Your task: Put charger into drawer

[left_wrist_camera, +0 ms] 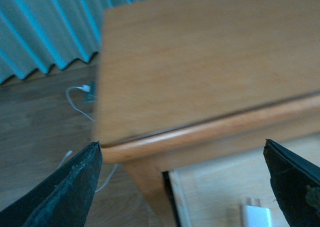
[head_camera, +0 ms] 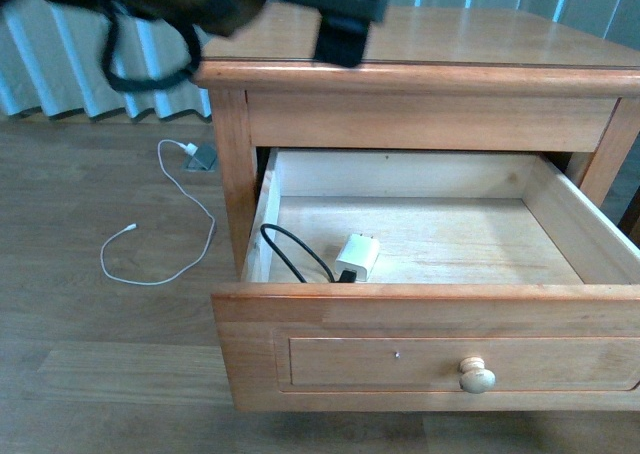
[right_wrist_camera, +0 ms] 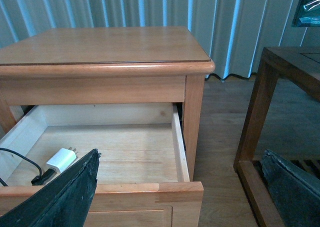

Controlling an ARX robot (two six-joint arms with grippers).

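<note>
While the charger [head_camera: 358, 254] lies flat on the floor of the open drawer [head_camera: 400, 292], behind the knob [head_camera: 477, 375] and off to its left, neither of my claws holds anything. My left gripper [left_wrist_camera: 181, 146] is spread wide and empty. It hangs over the front lip of the nightstand top [head_camera: 480, 39], well above the knob and further back than it. From that wrist the white block shows just under the lip, inside the drawer. So the charger lies down from this claw and forward, toward the knob's side of the drawer.

My right gripper [right_wrist_camera: 180, 154] is also wide and empty. It seems to sit out to the right of the knob, looking across the whole drawer, with the charger at the far side. I judge the left arm the nearer one.

The block's long axis runs roughly away from the knob's panel toward the back, slightly slanted. Its prongs point back. The black cable [head_camera: 290, 246] leaves the near end and loops off to the left of the knob.

As I read it, the placing is done, and my left claw only has to pull away without dipping toward that loop. If I had to take hold again, I would come straight down with the jaws set across the short width.
</note>
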